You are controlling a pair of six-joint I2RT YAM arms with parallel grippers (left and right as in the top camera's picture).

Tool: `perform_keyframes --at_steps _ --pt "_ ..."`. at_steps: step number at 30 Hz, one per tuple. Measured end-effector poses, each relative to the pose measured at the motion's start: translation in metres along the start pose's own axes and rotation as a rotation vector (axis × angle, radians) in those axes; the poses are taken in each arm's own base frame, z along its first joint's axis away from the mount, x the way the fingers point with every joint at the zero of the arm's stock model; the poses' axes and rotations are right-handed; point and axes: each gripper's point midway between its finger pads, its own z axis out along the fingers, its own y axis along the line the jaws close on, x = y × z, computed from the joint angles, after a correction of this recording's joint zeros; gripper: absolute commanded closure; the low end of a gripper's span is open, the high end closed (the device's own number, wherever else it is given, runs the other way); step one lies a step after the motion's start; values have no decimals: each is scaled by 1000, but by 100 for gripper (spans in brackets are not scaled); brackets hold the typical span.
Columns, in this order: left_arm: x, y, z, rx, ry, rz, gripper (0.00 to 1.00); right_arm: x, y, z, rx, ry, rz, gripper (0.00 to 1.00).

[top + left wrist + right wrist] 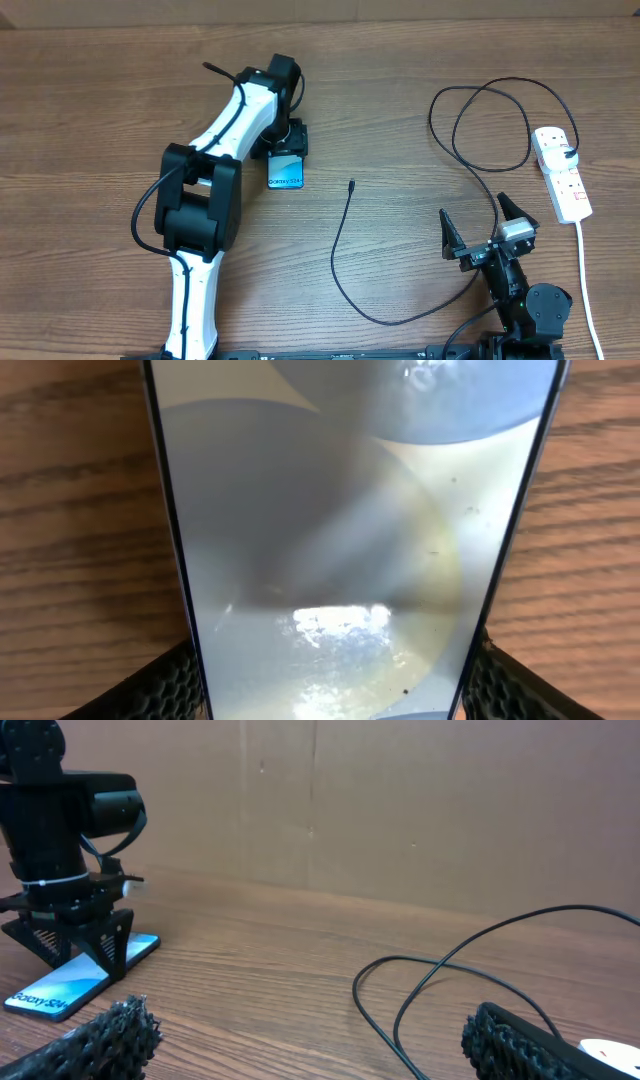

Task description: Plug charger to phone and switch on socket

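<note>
The phone (286, 172) lies flat on the wooden table, its light blue screen up. My left gripper (288, 150) stands over it. In the left wrist view the phone (340, 540) fills the frame, and the left gripper (335, 650) has a black pad against each long edge, shut on it. The charger (335, 260) is a thin black cable looping across the table, its plug tip (351, 184) lying free to the right of the phone. At the right edge lies the white socket (560, 172). My right gripper (473, 208) is wide open and empty near the cable loop (400, 1000).
The socket's white cord (585, 270) runs down the right side toward the front edge. A brown cardboard wall (400, 810) stands behind the table. The right wrist view shows the left arm's gripper over the phone (70, 982) at far left.
</note>
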Motion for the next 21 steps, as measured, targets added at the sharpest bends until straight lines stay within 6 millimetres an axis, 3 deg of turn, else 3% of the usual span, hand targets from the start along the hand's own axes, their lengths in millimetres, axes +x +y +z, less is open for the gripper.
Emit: perform_keyframes --at_steps 8,21 --pt "-1 -5 -8 207 55 -6 30 0 0 0 0 0 0 0" --pt "29 -60 -28 626 209 91 27 0 3 0 -20 -1 0 0"
